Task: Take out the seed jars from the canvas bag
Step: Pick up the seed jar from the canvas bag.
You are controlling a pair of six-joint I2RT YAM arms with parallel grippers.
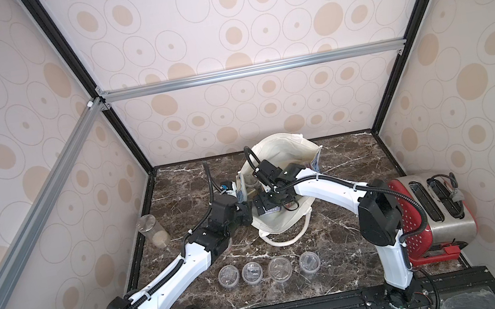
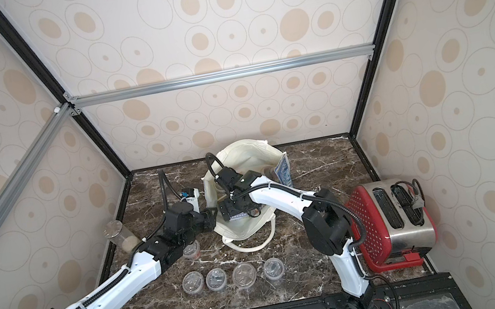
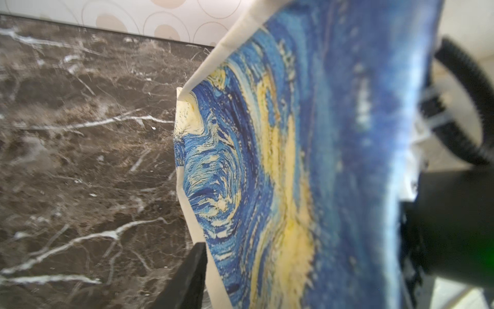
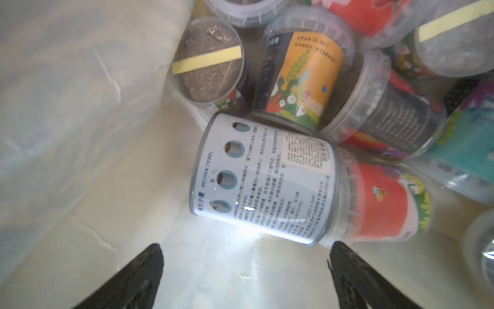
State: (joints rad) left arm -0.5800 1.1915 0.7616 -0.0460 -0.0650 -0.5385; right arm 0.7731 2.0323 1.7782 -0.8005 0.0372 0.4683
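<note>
Right wrist view: right gripper inside bag, jaws spread wide, empty. White-label jar on its side just ahead, touching other jars. Long axis runs across, parallel to line between fingertips; likely needs wrist roll to clamp across body. Left gripper at bag rim, one finger outside printed wall; grip cannot be told. Right arm nearer.

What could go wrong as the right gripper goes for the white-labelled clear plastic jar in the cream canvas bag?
The white-labelled jar lies on its side against a red-labelled jar; the right gripper could roll it or catch both.
The left gripper is at the canvas bag's rim; if the fabric slips, the wall may sag over the jars.
A clear jar stands on the table under the left arm, which might knock it.
</note>
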